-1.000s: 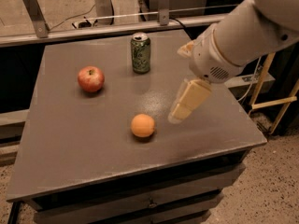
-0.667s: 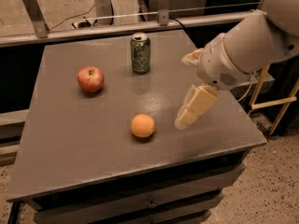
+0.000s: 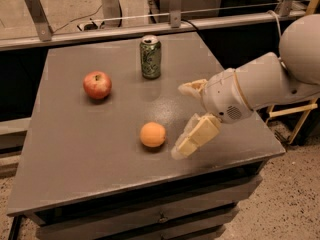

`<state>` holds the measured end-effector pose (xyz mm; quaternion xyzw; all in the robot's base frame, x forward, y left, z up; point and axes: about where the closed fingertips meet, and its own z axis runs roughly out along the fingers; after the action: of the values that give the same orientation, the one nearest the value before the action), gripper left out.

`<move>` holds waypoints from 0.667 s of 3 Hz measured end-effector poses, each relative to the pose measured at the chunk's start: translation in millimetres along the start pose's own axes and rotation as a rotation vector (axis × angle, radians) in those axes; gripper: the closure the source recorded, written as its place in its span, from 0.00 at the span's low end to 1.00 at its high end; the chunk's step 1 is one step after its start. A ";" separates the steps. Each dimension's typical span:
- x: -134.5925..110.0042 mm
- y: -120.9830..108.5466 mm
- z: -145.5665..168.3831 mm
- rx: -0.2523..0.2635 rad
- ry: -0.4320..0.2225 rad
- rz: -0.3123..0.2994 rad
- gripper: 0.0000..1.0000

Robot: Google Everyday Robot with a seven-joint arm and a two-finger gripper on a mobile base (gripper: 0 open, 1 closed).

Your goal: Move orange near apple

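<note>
The orange (image 3: 152,134) lies on the grey table (image 3: 75,149), front of centre. The red apple (image 3: 97,85) with yellowish patches sits farther back and to the left, well apart from the orange. My gripper (image 3: 180,120) comes in from the right and hangs just right of the orange, low over the table. It is open and empty. Its lower cream finger (image 3: 196,137) points down-left, with its tip close beside the orange but not touching it. The upper finger (image 3: 191,87) is farther back.
A green soda can (image 3: 150,57) stands upright at the back of the table, right of the apple. The table's right edge (image 3: 260,129) lies under my arm. A metal rail (image 3: 150,29) runs behind the table. The floor is to the right.
My gripper has moved left and toward the front, lower over the table and closer to the orange. The orange, apple and can have not moved.
</note>
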<state>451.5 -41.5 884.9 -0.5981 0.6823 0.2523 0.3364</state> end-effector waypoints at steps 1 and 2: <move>-1.9 -0.5 -0.6 0.001 0.001 0.000 0.00; 12.5 -5.8 17.6 0.026 -0.012 0.015 0.00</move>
<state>459.3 -37.4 864.3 -0.5870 0.6879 0.2495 0.3463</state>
